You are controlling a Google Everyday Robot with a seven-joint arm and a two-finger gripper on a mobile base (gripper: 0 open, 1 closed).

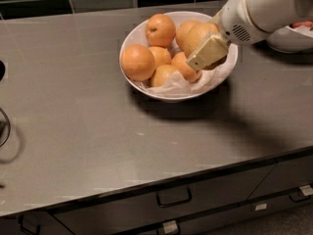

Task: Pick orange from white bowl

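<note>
The white bowl (146, 89), lined with crumpled white paper, stands on the grey counter at the back middle and holds several oranges. My gripper (201, 57) reaches in from the upper right, over the bowl's right half. It is shut on the orange (199, 35), a large pale one, with a beige finger (208, 52) across its front. The orange sits slightly above the others. The far finger is hidden behind it.
A second white bowl (288, 40) with something red in it sits at the right edge, behind my arm. A dark tiled wall runs along the counter's back. Drawers with handles (172, 199) lie below the front edge. A dark object (3, 126) is at the far left.
</note>
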